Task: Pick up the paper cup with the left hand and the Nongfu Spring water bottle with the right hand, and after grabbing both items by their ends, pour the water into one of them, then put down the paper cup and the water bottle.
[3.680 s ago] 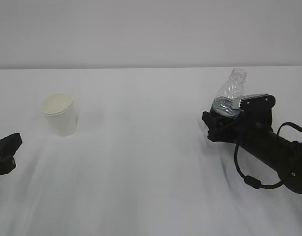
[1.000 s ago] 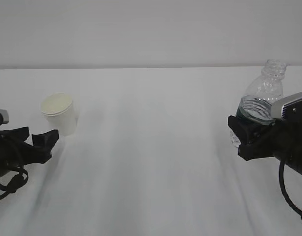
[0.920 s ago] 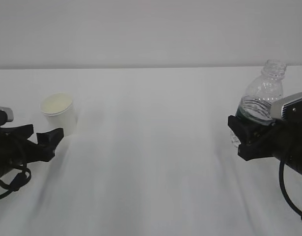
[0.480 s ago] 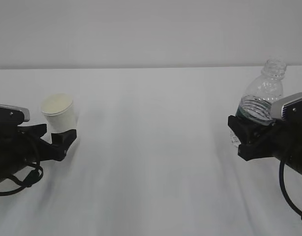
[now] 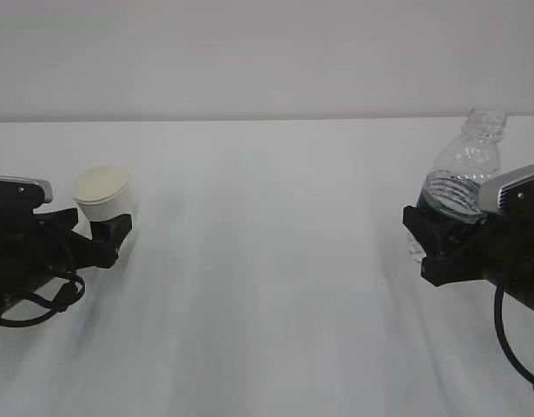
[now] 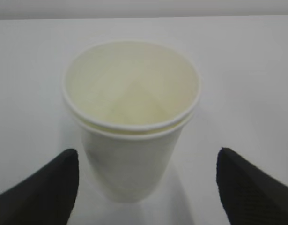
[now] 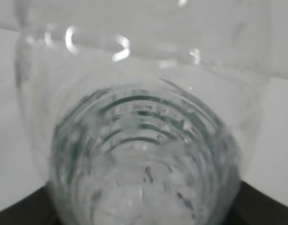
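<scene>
- The paper cup (image 5: pixel 104 193) stands upright on the white counter (image 5: pixel 267 287), on the left side of the exterior view.
- In the left wrist view the cup (image 6: pixel 130 117) shows a cream interior and a doubled rolled rim; it looks like two cups nested, though this cannot be confirmed.
- The left tool (image 5: pixel 97 230) is level with the lower part of the cup, jaws spread wide.
- In the left wrist view, the two black fingertips (image 6: pixel 45 187) sit one on each side of the cup base, with a clear gap of bare counter between each tip and the cup wall. Nothing is gripped by the left tool.
- The water bottle (image 5: pixel 462 174) is on the right side, raised off the counter and tilted, its open neck pointing up and away.
- The right tool (image 5: pixel 440 239) is clamped on the lower end of the bottle, around and just below the dark green label band.
- In the right wrist view the ribbed clear bottle (image 7: pixel 139 154) fills the picture, upper part nearest the camera; water (image 7: pixel 134 197) sits in the lower part.
- Cup and bottle are well apart, at opposite sides of the counter.
</scene>
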Robot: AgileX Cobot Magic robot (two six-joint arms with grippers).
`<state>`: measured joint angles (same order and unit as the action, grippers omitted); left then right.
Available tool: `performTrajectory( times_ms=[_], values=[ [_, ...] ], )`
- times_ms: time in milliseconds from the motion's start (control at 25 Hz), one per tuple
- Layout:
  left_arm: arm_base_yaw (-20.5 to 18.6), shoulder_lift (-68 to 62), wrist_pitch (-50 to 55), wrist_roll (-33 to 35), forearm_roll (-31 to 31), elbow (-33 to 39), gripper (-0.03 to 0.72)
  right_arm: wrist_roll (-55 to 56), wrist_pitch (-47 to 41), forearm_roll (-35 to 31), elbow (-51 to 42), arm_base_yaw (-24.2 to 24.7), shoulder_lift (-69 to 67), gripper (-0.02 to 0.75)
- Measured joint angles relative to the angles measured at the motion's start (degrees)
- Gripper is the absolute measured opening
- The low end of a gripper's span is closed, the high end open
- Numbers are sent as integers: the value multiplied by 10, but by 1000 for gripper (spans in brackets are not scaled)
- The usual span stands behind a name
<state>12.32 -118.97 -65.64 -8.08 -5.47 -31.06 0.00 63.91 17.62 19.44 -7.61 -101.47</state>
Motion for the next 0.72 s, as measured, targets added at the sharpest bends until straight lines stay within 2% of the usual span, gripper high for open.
performTrajectory(
  times_ms=[720],
  values=[
    [0,-67,0,0,12,-84,690,0,0,0,-1,0,0,430]
  ],
)
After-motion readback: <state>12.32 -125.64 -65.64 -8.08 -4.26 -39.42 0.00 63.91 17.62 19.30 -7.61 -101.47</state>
